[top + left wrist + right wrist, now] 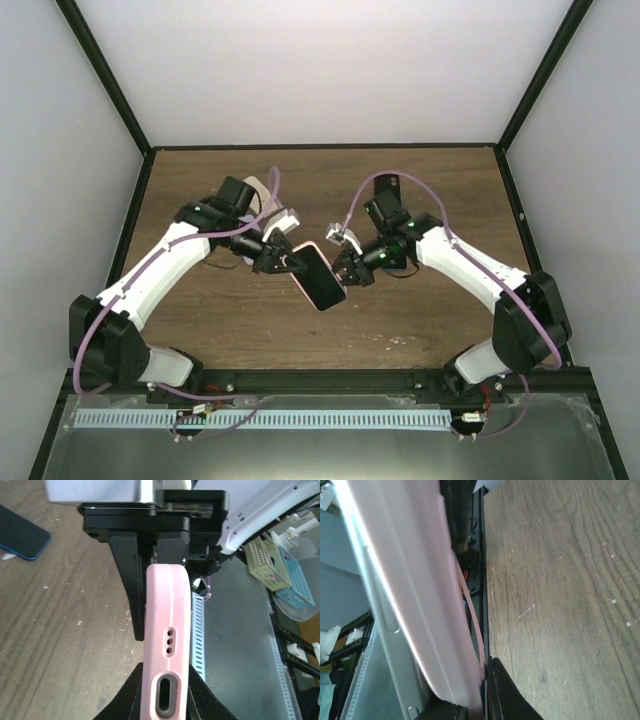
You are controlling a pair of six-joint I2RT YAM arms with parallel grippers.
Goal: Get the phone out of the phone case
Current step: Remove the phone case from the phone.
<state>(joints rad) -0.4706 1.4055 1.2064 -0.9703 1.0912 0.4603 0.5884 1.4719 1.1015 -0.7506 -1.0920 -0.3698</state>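
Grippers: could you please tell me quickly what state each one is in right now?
Left gripper: closed on the pink phone case.
Right gripper: closed on the same case's edge.

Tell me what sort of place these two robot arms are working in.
Most likely a robotics lab test cell, not a home: a wooden table boxed in by plain white panels on a black frame, with the left arm and right arm bolted to a rail along its near edge.

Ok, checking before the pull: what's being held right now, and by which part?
The pink-cased phone: left gripper and right gripper clamp its opposite edges.
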